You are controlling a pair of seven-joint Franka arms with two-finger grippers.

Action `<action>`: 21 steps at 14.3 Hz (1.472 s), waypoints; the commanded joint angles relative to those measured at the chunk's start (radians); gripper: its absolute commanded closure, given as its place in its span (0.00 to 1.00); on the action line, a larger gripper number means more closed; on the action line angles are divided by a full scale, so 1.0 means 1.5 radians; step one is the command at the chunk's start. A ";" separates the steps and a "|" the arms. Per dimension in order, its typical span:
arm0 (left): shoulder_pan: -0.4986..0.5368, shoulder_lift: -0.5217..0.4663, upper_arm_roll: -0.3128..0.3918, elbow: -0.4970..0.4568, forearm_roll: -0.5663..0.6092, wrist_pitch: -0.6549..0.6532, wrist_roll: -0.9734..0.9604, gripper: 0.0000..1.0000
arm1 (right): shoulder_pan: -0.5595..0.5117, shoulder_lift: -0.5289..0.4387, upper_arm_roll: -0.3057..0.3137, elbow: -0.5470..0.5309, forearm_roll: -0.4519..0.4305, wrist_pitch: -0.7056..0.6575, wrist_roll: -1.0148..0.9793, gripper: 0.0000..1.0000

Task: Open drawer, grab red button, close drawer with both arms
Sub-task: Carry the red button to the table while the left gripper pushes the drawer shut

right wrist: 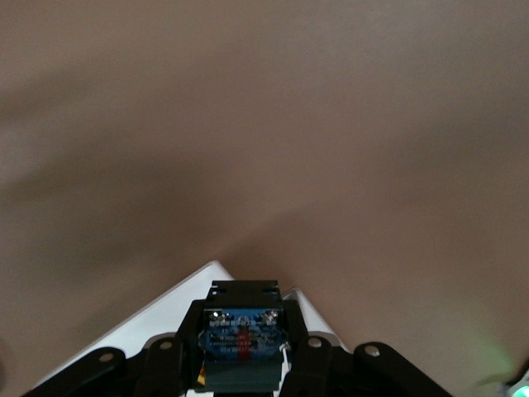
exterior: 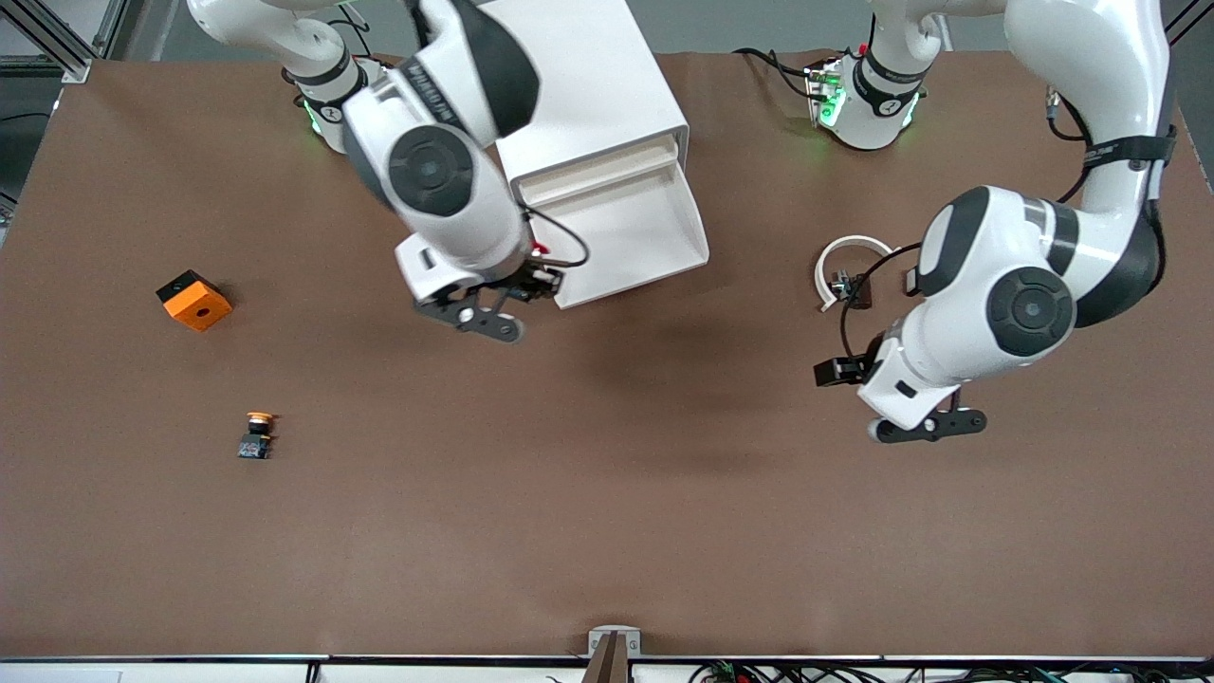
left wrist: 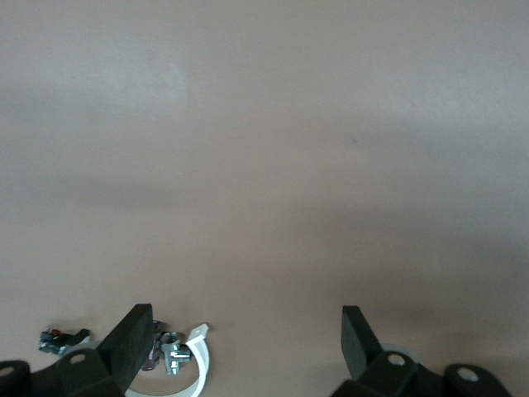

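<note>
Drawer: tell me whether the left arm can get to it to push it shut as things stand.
Probably yes. The left gripper hangs open and empty over bare table, and nothing stands between it and the pulled-out drawer. The right gripper, shut on the button, is over the drawer's corner.

Orange cube, yellow-capped button, white ring clamp.

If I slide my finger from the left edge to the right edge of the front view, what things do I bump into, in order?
Orange cube → yellow-capped button → right pincer holding the red button → open drawer → white ring clamp → left pincer.
</note>
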 commanded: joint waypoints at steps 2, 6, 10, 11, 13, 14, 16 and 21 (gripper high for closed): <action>-0.036 0.021 -0.001 -0.015 0.009 0.024 -0.057 0.00 | -0.082 -0.104 0.012 -0.171 -0.010 0.058 -0.177 1.00; -0.057 0.050 -0.002 -0.015 0.009 0.022 -0.103 0.00 | -0.151 -0.158 0.012 -0.353 -0.031 0.222 -0.321 1.00; -0.152 0.070 0.003 -0.012 0.010 0.035 -0.248 0.00 | -0.182 -0.156 0.012 -0.446 -0.103 0.339 -0.349 1.00; -0.163 0.072 0.001 -0.010 0.009 0.047 -0.274 0.00 | -0.195 -0.153 0.012 -0.473 -0.118 0.383 -0.350 1.00; -0.180 0.075 -0.002 -0.013 0.000 0.061 -0.304 0.00 | -0.215 -0.140 0.012 -0.502 -0.142 0.439 -0.351 1.00; -0.197 0.082 -0.002 -0.015 -0.001 0.061 -0.320 0.00 | -0.224 -0.132 0.012 -0.512 -0.150 0.464 -0.352 1.00; -0.220 0.097 -0.005 -0.017 -0.008 0.060 -0.363 0.00 | -0.244 -0.112 0.012 -0.524 -0.168 0.504 -0.362 1.00; -0.255 0.107 -0.029 -0.056 -0.048 0.071 -0.389 0.00 | -0.339 -0.051 0.012 -0.523 -0.176 0.585 -0.477 1.00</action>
